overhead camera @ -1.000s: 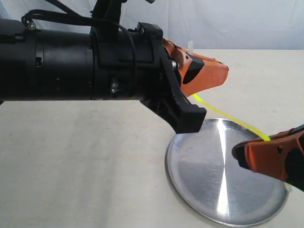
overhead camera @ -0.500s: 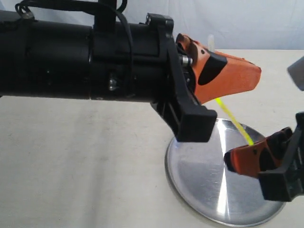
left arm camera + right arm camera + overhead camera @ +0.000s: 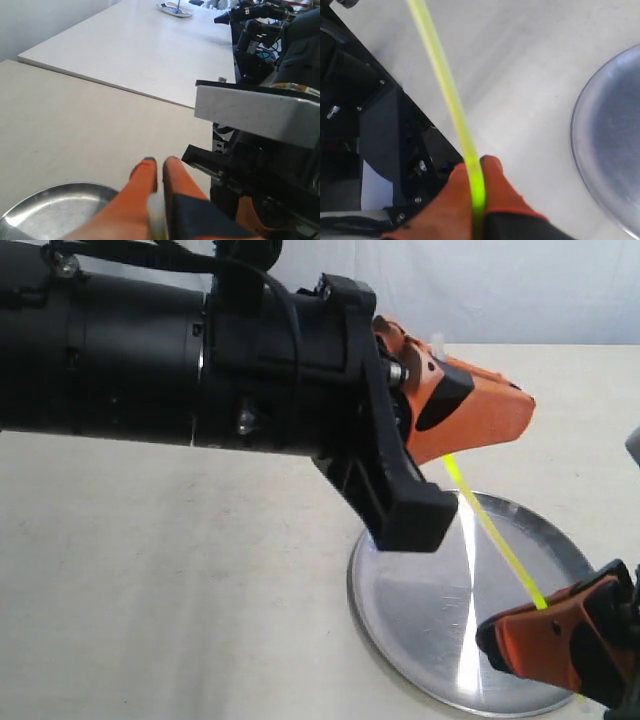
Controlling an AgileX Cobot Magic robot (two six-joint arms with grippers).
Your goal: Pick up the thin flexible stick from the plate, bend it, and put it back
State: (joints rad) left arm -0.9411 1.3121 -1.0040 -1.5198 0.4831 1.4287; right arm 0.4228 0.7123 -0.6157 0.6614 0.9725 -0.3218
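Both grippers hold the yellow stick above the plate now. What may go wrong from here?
1. The stick runs straight between the left gripper and the right gripper; bending it too sharply may snap it.
2. The right gripper pinches it only at its fingertips, so it may slip out and fall beside the plate.

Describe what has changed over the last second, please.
The right claw dropped lower in the exterior view, so the thin flexible stick held between both claws now slants more steeply. The left claw shifted slightly right. Both grips and the plate are unchanged.
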